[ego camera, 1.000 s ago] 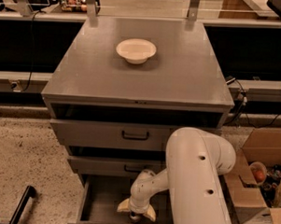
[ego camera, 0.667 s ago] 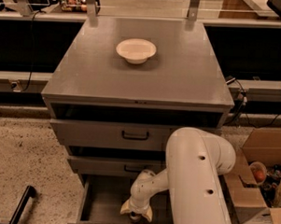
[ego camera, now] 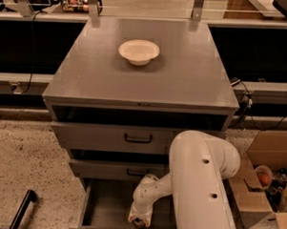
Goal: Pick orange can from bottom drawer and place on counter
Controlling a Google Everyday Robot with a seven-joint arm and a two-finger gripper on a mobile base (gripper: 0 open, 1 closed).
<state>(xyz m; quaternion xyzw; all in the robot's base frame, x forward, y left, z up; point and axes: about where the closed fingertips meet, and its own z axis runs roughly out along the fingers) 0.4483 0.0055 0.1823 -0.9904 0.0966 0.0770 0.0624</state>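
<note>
The orange can is not showing plainly. Judging by the task, it is lying inside the bottom drawer (ego camera: 106,205), most likely hidden beneath the gripper (ego camera: 139,222), where only a small dark rounded shape is peeking out. The gripper is pointing straight down into the bottom drawer, near its front edge and a little right of its middle. Whether it is closed on anything, I cannot tell. The white arm (ego camera: 197,185) is bending in from the right of the bottom drawer and covering that side of it.

Directly above the bottom drawer, two upper drawers (ego camera: 109,136) with black handles are sitting slightly pulled out. Higher again above the bottom drawer, the tabletop (ego camera: 183,75) is carrying a white bowl (ego camera: 139,51) toward its back, leaving plenty of bare grey surface in front. A cardboard box (ego camera: 270,155) is standing to the right of the bottom drawer.

The step in hand looks like the grasp inside the bottom drawer. The next move is calling for a firm hold. Then comes a lift straight out, passing clear of the protruding drawer fronts above, before setting the can down away from the bowl.
</note>
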